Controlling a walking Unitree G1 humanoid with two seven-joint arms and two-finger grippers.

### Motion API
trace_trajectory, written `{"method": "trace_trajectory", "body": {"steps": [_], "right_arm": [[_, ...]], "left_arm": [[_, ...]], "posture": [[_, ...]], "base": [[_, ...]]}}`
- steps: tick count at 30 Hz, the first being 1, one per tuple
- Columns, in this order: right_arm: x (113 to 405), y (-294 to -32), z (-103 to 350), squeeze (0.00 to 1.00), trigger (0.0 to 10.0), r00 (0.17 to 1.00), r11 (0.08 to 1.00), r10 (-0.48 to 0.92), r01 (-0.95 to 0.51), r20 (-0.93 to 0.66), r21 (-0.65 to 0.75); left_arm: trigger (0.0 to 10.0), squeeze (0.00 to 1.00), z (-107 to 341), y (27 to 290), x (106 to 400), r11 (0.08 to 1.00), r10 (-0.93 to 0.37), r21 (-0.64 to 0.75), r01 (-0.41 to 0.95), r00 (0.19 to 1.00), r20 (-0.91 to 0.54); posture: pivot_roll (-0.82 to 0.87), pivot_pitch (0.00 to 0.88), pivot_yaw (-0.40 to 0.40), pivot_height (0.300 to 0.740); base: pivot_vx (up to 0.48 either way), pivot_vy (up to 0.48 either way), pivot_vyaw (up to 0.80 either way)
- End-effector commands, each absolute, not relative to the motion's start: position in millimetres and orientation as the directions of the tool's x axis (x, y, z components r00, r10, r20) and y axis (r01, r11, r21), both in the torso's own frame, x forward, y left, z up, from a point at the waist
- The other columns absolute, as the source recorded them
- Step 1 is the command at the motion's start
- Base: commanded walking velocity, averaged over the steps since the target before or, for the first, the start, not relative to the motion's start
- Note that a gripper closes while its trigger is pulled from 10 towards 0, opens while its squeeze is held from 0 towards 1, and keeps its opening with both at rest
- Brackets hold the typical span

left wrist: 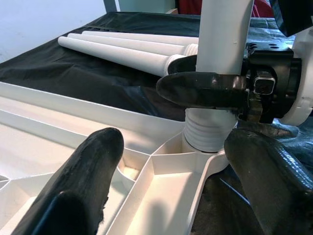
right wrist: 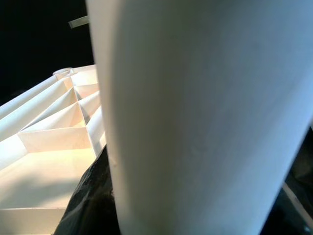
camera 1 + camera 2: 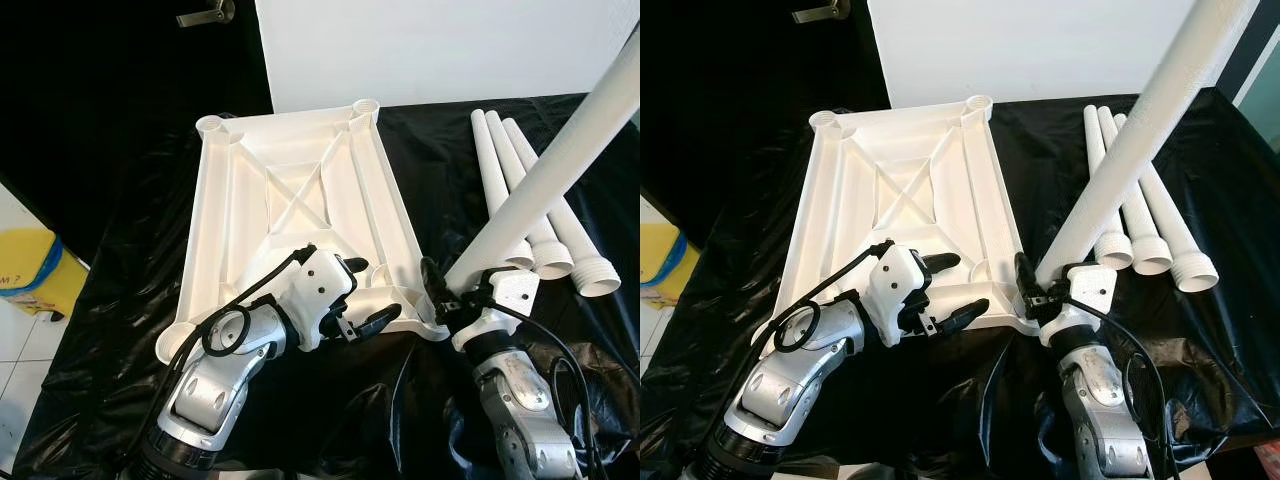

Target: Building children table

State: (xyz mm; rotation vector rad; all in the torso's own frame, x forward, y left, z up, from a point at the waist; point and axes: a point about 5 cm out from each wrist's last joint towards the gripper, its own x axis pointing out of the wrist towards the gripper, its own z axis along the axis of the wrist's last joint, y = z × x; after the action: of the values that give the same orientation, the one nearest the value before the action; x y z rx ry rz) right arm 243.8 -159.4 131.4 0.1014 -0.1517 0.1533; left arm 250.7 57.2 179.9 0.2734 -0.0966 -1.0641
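Note:
The white ribbed tabletop (image 3: 385, 200) lies upside down on black cloth. My right gripper (image 3: 440, 290) is shut on a long white table leg (image 3: 560, 150), which slants up and to the right. The leg's threaded end (image 1: 208, 129) sits in the tabletop's near right corner socket. My left gripper (image 3: 375, 292) is open, its fingers spread over the tabletop's near edge just left of that socket, touching nothing. Three more legs (image 3: 1150, 215) lie side by side on the cloth to the right. In the right wrist view, the held leg (image 2: 195, 122) stands close up beside the tabletop ribs (image 2: 49, 127).
The black cloth (image 3: 100, 330) covers the whole work surface. A white board (image 3: 450, 50) stands behind the tabletop. A yellow container (image 3: 30, 270) sits on the tiled floor at the far left, beyond the cloth's edge.

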Motion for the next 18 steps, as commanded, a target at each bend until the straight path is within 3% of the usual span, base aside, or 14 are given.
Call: {"method": "trace_trajectory", "body": {"steps": [1, 18], "right_arm": [[238, -166, 98, 0.0, 10.0, 0.992, 0.991, 0.121, -0.12, -0.016, 0.062], [221, -155, 107, 0.0, 10.0, 0.951, 0.955, 0.274, -0.252, 0.144, -0.158]], "left_arm": [[10.0, 0.0, 178, 58, 250, 0.45, -0.873, 0.266, 0.853, 0.483, -0.072], [10.0, 0.0, 179, 58, 253, 0.456, -0.87, 0.268, 0.848, 0.489, -0.064]], "posture": [[-0.06, 0.135, 0.061, 0.74], [-0.07, 0.141, 0.07, 0.74]], "base": [[0.0, 0.0, 0.0], [0.0, 0.0, 0.0]]}}
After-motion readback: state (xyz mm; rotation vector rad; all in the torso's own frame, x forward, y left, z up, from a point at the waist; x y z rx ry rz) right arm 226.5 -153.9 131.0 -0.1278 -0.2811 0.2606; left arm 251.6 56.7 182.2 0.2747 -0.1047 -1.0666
